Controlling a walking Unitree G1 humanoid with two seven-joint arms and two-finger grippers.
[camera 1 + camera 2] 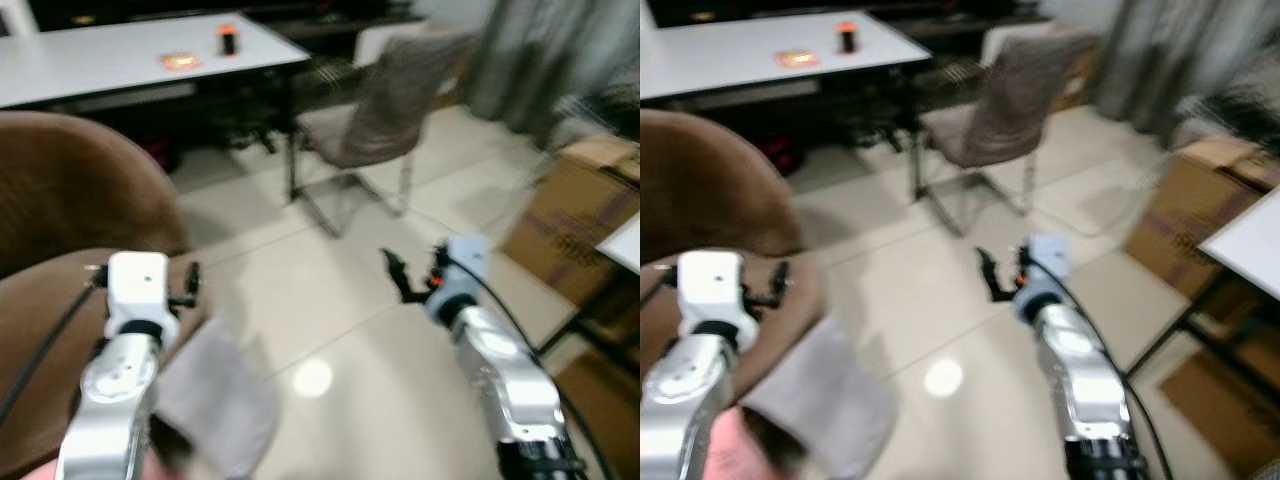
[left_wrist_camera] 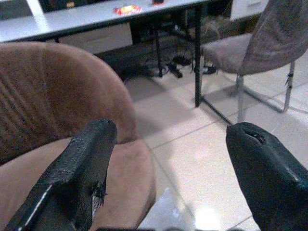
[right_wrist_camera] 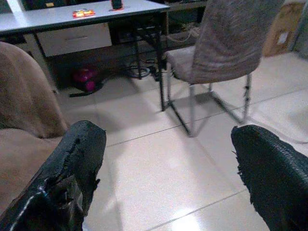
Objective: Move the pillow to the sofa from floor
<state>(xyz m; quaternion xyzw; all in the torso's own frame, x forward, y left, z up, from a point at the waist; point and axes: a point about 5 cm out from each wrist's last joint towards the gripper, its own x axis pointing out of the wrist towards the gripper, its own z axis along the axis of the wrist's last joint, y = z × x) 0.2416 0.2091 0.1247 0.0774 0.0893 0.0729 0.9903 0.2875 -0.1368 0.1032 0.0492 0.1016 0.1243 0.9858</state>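
Both arms are raised in front of the robot with nothing held. The left claw [image 2: 163,168] is released, its fingers spread wide over the front edge of the brown sofa [image 1: 70,200]. The right claw [image 3: 168,178] is likewise released, hanging over bare floor [image 1: 330,300] toward 1 o'clock. The grey pillow [image 1: 215,395] lies low at about 7 o'clock, partly under the left arm, against the sofa's front edge; whether it rests on the floor or leans on the seat is hard to tell through the blur. The step in hand looks like the approach before a grasp. Next, the robot probably needs to bend and bring a claw down onto the pillow.
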